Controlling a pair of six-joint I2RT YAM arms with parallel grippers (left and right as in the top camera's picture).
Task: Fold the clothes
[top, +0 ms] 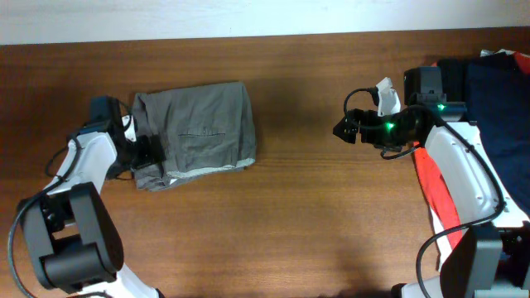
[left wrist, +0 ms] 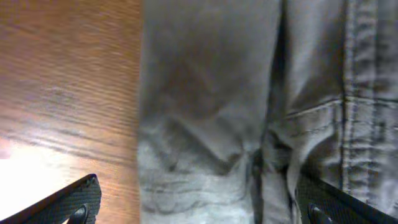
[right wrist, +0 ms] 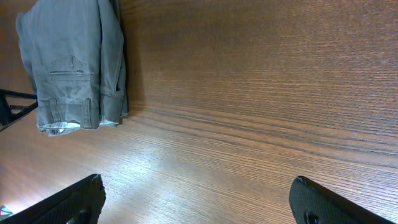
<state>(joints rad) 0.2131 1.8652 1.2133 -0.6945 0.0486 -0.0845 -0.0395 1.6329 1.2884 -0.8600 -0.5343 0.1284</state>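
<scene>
The khaki-grey shorts (top: 199,132) lie folded into a compact rectangle on the left part of the table, with the waistband end toward me. My left gripper (top: 149,152) is open at the shorts' left edge, its fingers straddling the fabric without closing on it; the left wrist view shows the wrinkled shorts (left wrist: 249,106) filling the space between the fingers (left wrist: 199,208). My right gripper (top: 341,131) is open and empty over bare wood right of centre. In the right wrist view the shorts (right wrist: 71,62) lie far off at upper left, away from the fingers (right wrist: 196,202).
A pile of other clothes, dark blue (top: 501,108) and red (top: 435,186), sits at the table's right edge beside the right arm. The table is brown wood (top: 298,199).
</scene>
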